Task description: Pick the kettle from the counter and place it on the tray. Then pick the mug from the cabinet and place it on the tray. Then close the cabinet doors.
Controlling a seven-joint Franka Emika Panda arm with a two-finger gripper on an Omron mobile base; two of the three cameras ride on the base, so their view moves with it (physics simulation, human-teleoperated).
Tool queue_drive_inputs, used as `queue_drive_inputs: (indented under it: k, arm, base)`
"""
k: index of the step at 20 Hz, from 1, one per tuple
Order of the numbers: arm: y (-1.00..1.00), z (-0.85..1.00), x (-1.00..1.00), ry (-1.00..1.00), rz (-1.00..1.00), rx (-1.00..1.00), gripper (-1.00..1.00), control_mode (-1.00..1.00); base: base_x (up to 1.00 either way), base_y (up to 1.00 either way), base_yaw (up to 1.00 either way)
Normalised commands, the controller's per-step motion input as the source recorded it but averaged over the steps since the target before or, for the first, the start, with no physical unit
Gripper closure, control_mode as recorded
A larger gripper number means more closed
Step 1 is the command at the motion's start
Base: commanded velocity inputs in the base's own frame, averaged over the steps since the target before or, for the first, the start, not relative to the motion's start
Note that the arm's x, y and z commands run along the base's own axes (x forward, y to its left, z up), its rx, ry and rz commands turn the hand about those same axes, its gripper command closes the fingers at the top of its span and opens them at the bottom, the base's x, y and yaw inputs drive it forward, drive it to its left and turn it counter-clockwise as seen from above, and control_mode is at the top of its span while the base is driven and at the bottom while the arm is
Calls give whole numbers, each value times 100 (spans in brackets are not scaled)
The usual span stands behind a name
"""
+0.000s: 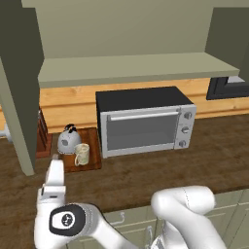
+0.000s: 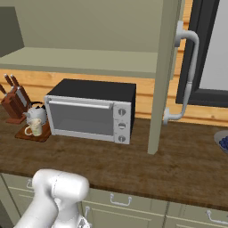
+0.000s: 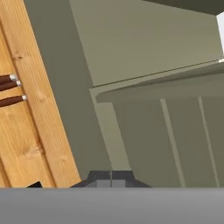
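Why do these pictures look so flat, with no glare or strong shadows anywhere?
Left base view: even light, microwave glass shows no glare, faint shading beside kettle. Right base view: equally soft, mug slightly coarse. Hand view: tilted, cabinet panels blocky up close.

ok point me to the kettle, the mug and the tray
kettle (image 1: 69, 141), left base view, on its silver dome
mug (image 1: 82, 154), left base view, on its cream side wall
tray (image 1: 93, 151), left base view, on the bare wood right of the mug
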Motion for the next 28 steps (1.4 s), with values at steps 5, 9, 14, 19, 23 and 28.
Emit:
queue_drive_inputs:
  k: [5, 9, 14, 19, 23, 28]
  arm:
    - [0, 13, -14, -6, 2, 0, 100, -100]
    - [11, 49, -13, -8, 0, -6, 100, -100]
    - [43, 36, 0, -2, -9, -14, 100, -100]
    - [50, 10, 0, -8, -16, -15, 100, -100]
    - [35, 0, 1, -8, -15, -12, 100, -100]
    - [32, 1, 10, -9, -13, -10, 100, -100]
  base:
    - [0, 0, 0]
    - [0, 0, 0]
    - [0, 0, 0]
    - [0, 0, 0]
    - [0, 0, 0]
    - [0, 0, 0]
